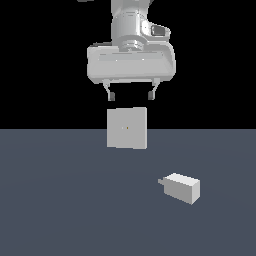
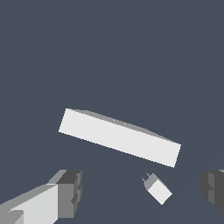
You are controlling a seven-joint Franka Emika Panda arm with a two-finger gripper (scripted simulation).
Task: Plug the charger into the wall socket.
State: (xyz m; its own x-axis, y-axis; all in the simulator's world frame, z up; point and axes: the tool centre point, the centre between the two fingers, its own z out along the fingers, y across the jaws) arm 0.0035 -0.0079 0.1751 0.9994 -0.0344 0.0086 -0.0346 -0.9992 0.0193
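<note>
The charger [image 1: 182, 187] is a small off-white block lying on the dark floor at the exterior view's lower right, its grey prong stub pointing toward the exterior view's left. The wall socket [image 1: 127, 128] is a flat upright light-grey square plate with a tiny yellowish mark at its centre. My gripper [image 1: 131, 95] hangs open and empty high above the socket, fingers spread wide. In the wrist view the socket [image 2: 119, 138] shows edge-on from above, the charger [image 2: 158, 189] lies below it in the picture, and my fingers [image 2: 70, 192] frame the scene.
A flat dark grey-blue floor [image 1: 60, 200] extends around both things. Nothing else stands on it.
</note>
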